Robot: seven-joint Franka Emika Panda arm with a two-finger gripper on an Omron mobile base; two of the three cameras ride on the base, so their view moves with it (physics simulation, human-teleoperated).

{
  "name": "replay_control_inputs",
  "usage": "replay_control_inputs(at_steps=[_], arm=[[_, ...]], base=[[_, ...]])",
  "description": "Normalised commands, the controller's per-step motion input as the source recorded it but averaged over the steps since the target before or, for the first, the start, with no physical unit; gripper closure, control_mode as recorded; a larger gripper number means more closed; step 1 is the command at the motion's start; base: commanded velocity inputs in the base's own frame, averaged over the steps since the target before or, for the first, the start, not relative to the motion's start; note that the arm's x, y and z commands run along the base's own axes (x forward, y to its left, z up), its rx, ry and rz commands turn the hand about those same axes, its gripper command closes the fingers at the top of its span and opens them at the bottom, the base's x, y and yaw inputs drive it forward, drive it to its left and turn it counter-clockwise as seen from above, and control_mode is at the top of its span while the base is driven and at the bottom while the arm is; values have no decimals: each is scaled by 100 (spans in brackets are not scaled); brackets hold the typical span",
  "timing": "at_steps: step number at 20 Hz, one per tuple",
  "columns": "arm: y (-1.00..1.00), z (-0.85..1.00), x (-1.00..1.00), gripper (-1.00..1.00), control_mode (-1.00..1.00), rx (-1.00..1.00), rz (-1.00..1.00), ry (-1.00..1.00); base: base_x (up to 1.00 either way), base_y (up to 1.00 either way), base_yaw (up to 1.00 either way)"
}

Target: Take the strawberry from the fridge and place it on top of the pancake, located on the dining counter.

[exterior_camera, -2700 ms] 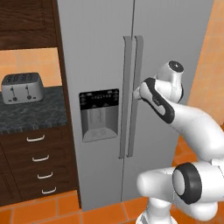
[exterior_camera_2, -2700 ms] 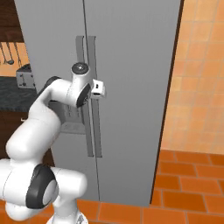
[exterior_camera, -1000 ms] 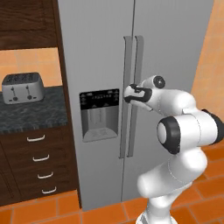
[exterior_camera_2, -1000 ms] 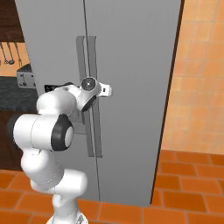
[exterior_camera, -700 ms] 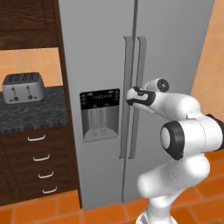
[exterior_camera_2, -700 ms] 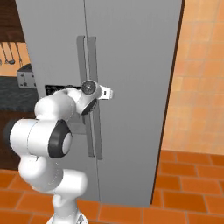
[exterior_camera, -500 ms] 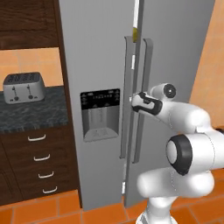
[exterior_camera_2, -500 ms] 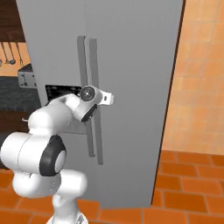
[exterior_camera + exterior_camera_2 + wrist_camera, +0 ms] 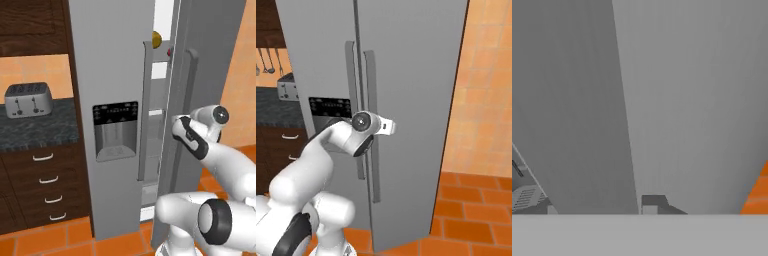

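A silver toaster (image 9: pixel 27 99) sits on a dark speckled counter at far left. The tall brushed-steel fridge (image 9: pixel 112 75) stands with its right door ajar. The strawberry (image 9: pixel 170 51), a tiny red dot, sits high in the gap, above the gripper (image 9: pixel 176 124) at the door's handle; jaw state unclear.

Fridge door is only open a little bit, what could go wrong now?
1. The right door of the fridge is only partly open. The gap looks too narrow for the arm, so reaching in now could bump the door edge.
2. The gripper sits at the door handle. Whether it really grips cannot be seen; if it slips, the door may stop short.
3. A small red thing, maybe the strawberry, sits high by a yellow-brown fruit, which might get knocked.
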Motion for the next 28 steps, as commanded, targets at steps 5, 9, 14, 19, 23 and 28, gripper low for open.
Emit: replay_control_inputs(at_steps=[5, 9, 14, 19, 23, 28], arm=[[-100, 0, -57, 100, -100, 1, 0, 3], [-100, 0, -53, 100, -100, 0, 0, 0], [-100, 2, -7, 100, -100, 0, 0, -1], [-100, 33, -36, -100, -100, 0, -2, 5], [-76, 7, -62, -100, -100, 0, -5, -6], [51, 40, -77, -100, -100, -25, -16, -6]], base=[[0, 0, 0], [0, 0, 0], [0, 0, 0], [0, 0, 0], [0, 0, 0], [0, 0, 0]])
